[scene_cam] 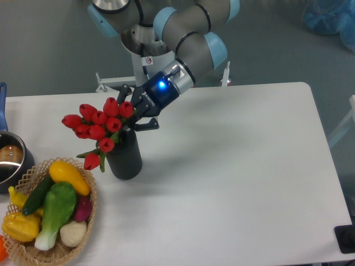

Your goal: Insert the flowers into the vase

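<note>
The flowers (99, 124), a bunch of red tulip buds on green stems, lean to the left out of the mouth of the vase (126, 158), a dark grey cylinder standing on the white table (233, 166). Their stems go down into the vase. My gripper (133, 114) sits at the bunch's right side, just above the vase's mouth, with its fingers around the stems behind the top buds. The buds hide the fingertips, so how the jaws stand does not show.
A wicker basket (83, 233) with yellow, green and purple vegetables stands at the front left, close to the vase. A shiny metal pot (10, 160) with a blue handle sits at the left edge. The arm's base stands behind the table's far edge.
</note>
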